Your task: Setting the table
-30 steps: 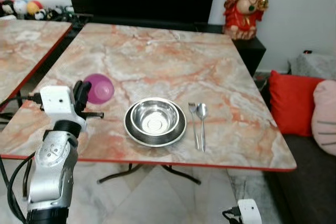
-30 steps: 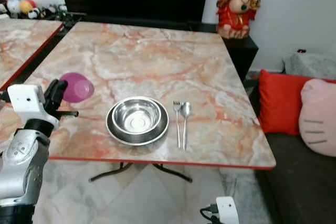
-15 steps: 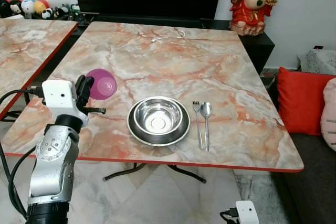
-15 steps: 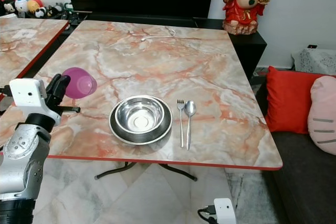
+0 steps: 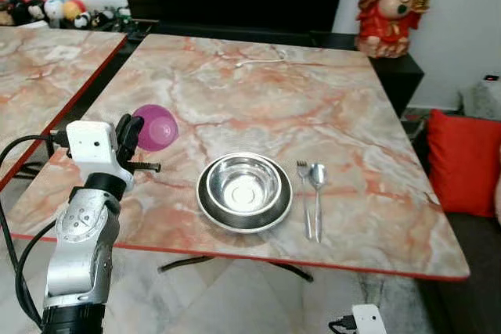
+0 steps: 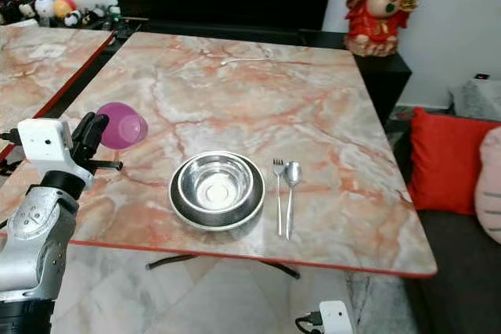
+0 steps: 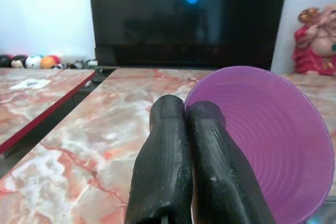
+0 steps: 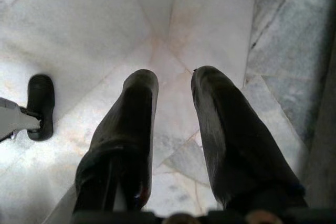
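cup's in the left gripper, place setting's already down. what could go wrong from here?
1. The left gripper pinches only the purple cup by its rim, held sideways; it may slip.
2. It hangs near the table's left edge; released early, it could roll off.
3. Swinging right risks clipping the steel bowl.

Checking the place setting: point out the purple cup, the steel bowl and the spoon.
purple cup (image 5: pixel 159 127), left eye view, on its side wall.
steel bowl (image 5: pixel 244 190), left eye view, inside bottom.
spoon (image 5: pixel 318 177), left eye view, on its bowl end.

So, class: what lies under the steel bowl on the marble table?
The steel bowl sits on a steel plate; its rim shows all round the bowl. The plate's middle, and the marble table beneath, are covered.
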Robot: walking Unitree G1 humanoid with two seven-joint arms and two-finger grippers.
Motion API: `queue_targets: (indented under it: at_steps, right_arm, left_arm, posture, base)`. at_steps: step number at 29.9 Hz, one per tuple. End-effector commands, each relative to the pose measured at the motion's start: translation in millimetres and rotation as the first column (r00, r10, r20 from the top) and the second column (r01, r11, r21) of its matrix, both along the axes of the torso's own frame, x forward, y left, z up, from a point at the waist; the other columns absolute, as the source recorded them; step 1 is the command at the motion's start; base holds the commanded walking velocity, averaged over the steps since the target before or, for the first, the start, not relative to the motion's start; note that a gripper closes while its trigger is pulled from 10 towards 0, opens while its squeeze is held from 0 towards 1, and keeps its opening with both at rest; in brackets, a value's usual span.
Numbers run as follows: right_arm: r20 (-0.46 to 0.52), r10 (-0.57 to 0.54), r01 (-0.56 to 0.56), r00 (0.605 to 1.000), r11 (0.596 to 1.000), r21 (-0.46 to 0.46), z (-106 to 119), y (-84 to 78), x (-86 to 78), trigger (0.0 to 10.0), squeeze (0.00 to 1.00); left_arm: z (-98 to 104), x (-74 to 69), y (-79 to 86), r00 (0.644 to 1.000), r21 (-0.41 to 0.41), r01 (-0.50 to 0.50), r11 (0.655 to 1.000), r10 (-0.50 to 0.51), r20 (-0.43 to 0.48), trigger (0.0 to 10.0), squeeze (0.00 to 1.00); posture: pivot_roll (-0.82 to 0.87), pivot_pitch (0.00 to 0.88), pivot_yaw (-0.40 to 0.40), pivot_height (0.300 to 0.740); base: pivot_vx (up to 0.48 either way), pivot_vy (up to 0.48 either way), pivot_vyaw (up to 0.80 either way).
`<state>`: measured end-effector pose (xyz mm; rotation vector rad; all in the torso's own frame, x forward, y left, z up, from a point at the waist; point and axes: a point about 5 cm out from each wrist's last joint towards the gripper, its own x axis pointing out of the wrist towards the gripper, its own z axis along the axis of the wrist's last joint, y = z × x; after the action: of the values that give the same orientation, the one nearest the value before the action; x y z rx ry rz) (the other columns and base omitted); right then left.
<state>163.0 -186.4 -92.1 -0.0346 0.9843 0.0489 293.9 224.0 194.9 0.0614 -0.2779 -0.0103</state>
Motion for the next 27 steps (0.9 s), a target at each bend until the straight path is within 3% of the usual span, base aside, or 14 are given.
queue_targets:
  at_steps: [1, 13, 18, 22, 23, 24, 27]
  right_arm:
    - [-0.007, -0.010, 0.009, 1.000, 1.000, -0.013, -1, -6.5, -5.2, 10.0, 0.00]
    - [-0.003, -0.009, 0.009, 1.000, 1.000, -0.012, -1, -6.3, -3.8, 10.0, 0.00]
    - [-0.002, -0.006, 0.006, 1.000, 1.000, -0.011, 0, -6.3, -2.2, 10.0, 0.00]
    - [0.003, -0.004, 0.004, 1.000, 1.000, -0.009, 1, -6.3, 0.5, 10.0, 0.00]
    - [0.005, -0.005, 0.005, 1.000, 1.000, -0.009, 1, -6.2, 1.3, 10.0, 0.00]
    - [0.006, -0.005, 0.005, 1.000, 1.000, -0.008, 2, -6.1, 1.7, 10.0, 0.00]
    - [0.008, 0.000, 0.000, 1.000, 1.000, -0.010, 2, -5.8, 3.1, 10.0, 0.00]
  left_arm:
    - [3, 1.9, -7.9, 1.000, -0.015, 0.031, 0.999, -0.030, 0.006, 10.0, 0.00]
    - [12, 6.8, -5.2, 0.999, -0.033, 0.038, 0.999, -0.037, 0.023, 10.0, 0.00]
    - [37, 27.7, 1.7, 0.998, -0.058, 0.070, 0.996, -0.070, 0.002, 10.0, 0.00]
    - [41, 54.9, 8.5, 0.960, -0.137, 0.047, 0.989, -0.083, -0.267, 10.0, 0.00]
    - [41, 60.2, 8.0, 0.933, -0.104, 0.072, 0.992, -0.103, -0.344, 10.0, 0.00]
    - [41, 61.9, 7.8, 0.925, -0.070, 0.083, 0.994, -0.103, -0.365, 10.0, 0.00]
    - [39, 66.6, 5.8, 0.895, -0.080, 0.115, 0.990, -0.138, -0.425, 10.0, 0.00]
  posture:
    - [0.14, 0.006, -0.053, 0.740]
    - [0.14, 0.034, -0.056, 0.740]
    - [0.16, 0.038, -0.060, 0.740]
    - [0.16, 0.041, -0.060, 0.740]
    - [0.17, 0.042, -0.058, 0.740]
    - [0.17, 0.042, -0.058, 0.740]
    - [0.16, 0.042, -0.056, 0.740]
  base:
    - [0.277, 0.000, 0.00]
    - [0.000, 0.000, 0.00]
    - [0.000, 0.000, 0.00]
    - [0.000, 0.000, 0.00]
    - [0.000, 0.000, 0.00]
    - [0.000, 0.000, 0.00]
    - [0.000, 0.000, 0.00]
